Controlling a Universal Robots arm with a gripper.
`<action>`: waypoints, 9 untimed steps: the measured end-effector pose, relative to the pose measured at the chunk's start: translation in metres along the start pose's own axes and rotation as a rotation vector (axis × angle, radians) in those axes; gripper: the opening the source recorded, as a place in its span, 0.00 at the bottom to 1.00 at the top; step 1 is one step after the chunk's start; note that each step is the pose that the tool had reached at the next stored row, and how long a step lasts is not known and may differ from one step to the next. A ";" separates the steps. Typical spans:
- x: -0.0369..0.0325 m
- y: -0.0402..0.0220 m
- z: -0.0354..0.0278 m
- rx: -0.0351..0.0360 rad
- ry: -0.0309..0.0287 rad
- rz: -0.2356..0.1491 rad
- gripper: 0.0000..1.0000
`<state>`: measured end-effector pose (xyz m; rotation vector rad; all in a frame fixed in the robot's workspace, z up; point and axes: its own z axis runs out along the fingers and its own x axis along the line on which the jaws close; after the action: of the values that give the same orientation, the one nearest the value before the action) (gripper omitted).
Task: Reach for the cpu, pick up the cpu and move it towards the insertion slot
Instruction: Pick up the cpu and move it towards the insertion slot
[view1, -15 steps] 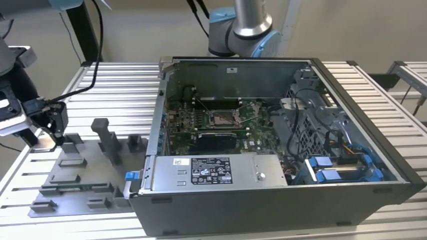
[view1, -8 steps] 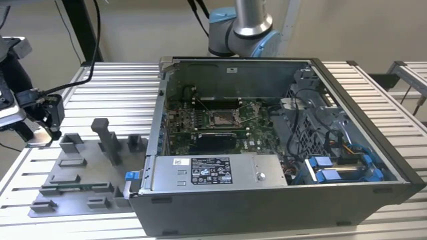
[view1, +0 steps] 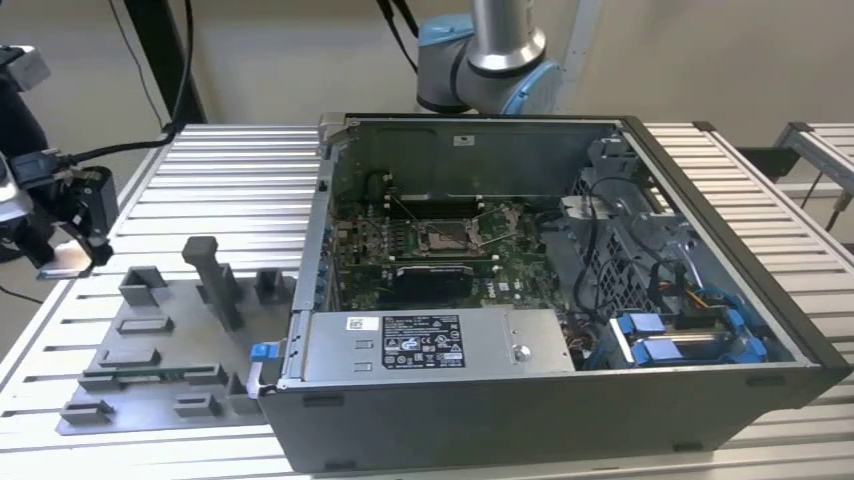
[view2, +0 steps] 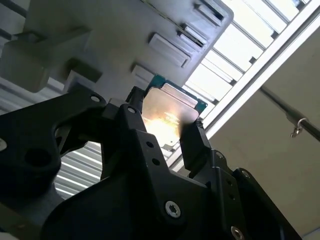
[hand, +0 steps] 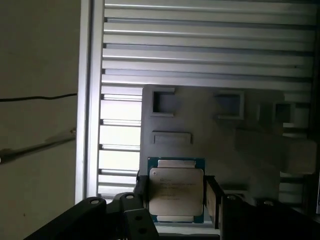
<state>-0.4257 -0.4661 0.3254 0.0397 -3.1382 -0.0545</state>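
So your gripper (hand: 176, 196) is clamped on the cpu (hand: 176, 190). In both wrist views the two black fingers (hand: 213, 200) pinch it by opposite edges, and the chip sits flat between them. In the first wrist view the silvery face is turned to the camera, with a thin blue border around it. In the second wrist view the gripper (view2: 165, 124) shows from a lower angle, and the cpu (view2: 167, 114) catches a bright glare off its metal lid.

Behind the chip there's the grey plastic tray (hand: 225, 147) with its rectangular recesses. The cpu is lifted clear of it, not touching. Past the tray you get the slatted metal table (hand: 200, 50).

In the exterior view the gripper (view1: 63, 260) hangs at the exterior view's left, off the table's edge, near the tray (view1: 160, 345) and its upright posts. A green memory stick (view1: 158, 375) lies in one of the tray's slots. The insertion slot (view1: 441, 237) is on the board inside the open computer case (view1: 534, 410), well apart from the gripper.
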 end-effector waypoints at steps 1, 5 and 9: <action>0.0000 0.0001 -0.0032 -0.0001 -0.0002 0.000 0.00; 0.0000 0.0007 -0.0202 -0.0001 -0.0002 0.000 0.00; 0.0001 0.0012 -0.0349 -0.0001 -0.0001 0.000 0.00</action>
<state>-0.4257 -0.4661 0.3604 0.0397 -3.1383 -0.0546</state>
